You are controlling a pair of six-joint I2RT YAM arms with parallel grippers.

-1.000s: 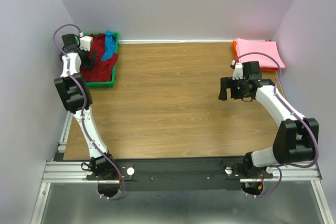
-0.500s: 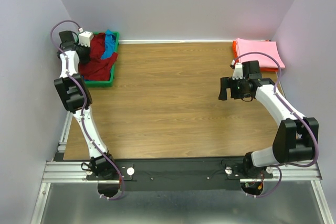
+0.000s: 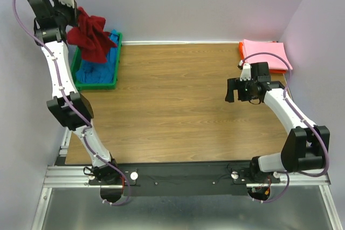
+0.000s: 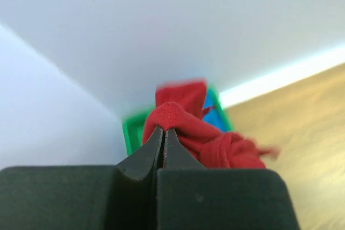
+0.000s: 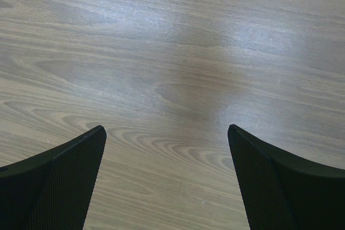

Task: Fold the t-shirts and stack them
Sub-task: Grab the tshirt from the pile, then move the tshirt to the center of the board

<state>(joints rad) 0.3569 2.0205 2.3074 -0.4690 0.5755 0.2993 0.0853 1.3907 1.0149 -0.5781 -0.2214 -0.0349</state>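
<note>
My left gripper (image 3: 75, 19) is raised high above the green bin (image 3: 116, 63) at the back left, shut on the dark red t-shirt (image 3: 90, 37), which hangs bunched below it. In the left wrist view the closed fingertips (image 4: 163, 130) pinch a fold of the dark red t-shirt (image 4: 210, 138). The bright blue t-shirt (image 3: 97, 71) lies crumpled in the bin. A light pink t-shirt (image 3: 265, 55) lies folded at the back right on the orange tray (image 3: 241, 51). My right gripper (image 3: 231, 91) hovers open over bare wood, its fingers (image 5: 64, 176) wide apart with nothing between them.
The wooden table (image 3: 172, 106) spans the space between the bin and the tray. Lilac walls close in on the left, back and right. A metal rail (image 3: 178, 179) carrying both arm bases runs along the near edge.
My left gripper closed on the dark red t-shirt in the bin and lifted it high up and leftward, uncovering the blue t-shirt. The right arm has stayed put.
</note>
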